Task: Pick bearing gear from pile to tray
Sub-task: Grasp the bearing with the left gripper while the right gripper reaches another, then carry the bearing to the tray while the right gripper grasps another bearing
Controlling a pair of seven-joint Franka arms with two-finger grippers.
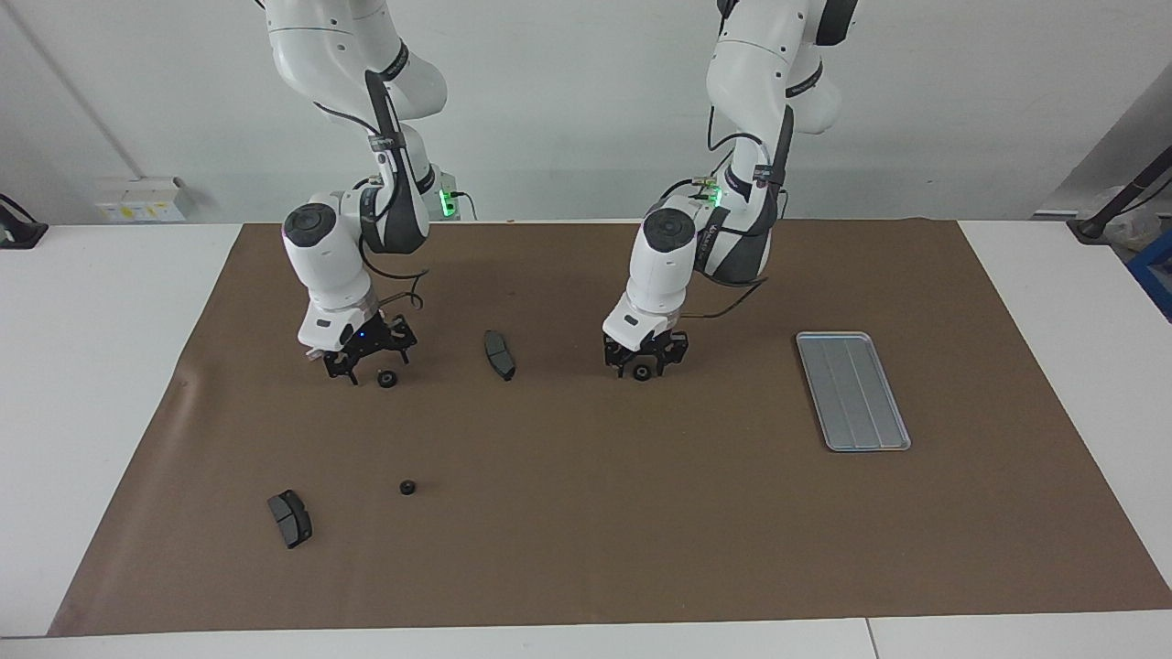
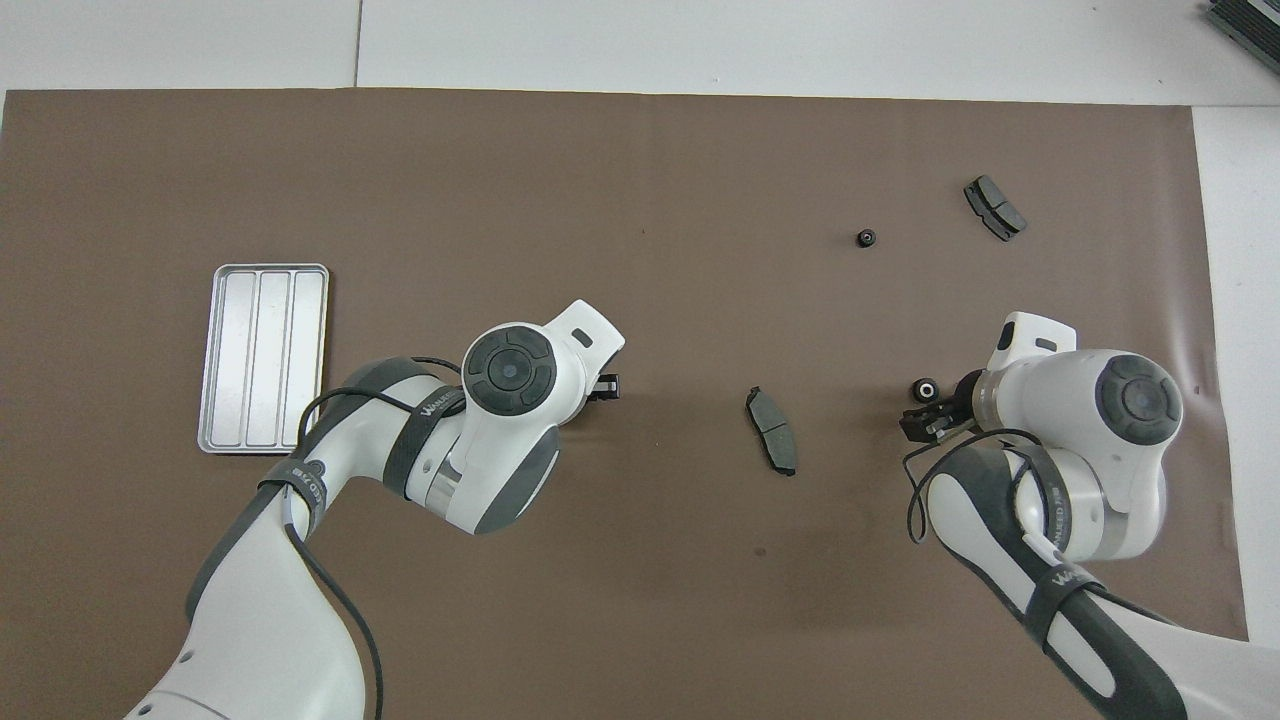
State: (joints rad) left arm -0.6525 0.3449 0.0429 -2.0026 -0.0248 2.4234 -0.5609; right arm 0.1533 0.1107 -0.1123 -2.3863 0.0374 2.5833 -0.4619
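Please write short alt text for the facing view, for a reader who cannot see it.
Two white robot arms reach down to a brown mat: the left gripper is at a small black gear, the right gripper beside another gear. An empty silver tray lies toward the left arm's end.

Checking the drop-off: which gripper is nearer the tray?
Left. The left gripper is beside the tray; the right gripper is at the right arm's end.

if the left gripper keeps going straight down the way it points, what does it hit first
Most likely the small black gear seen between the left gripper's fingertips, then the brown mat just under it. Whether it already touches the gear is unclear.
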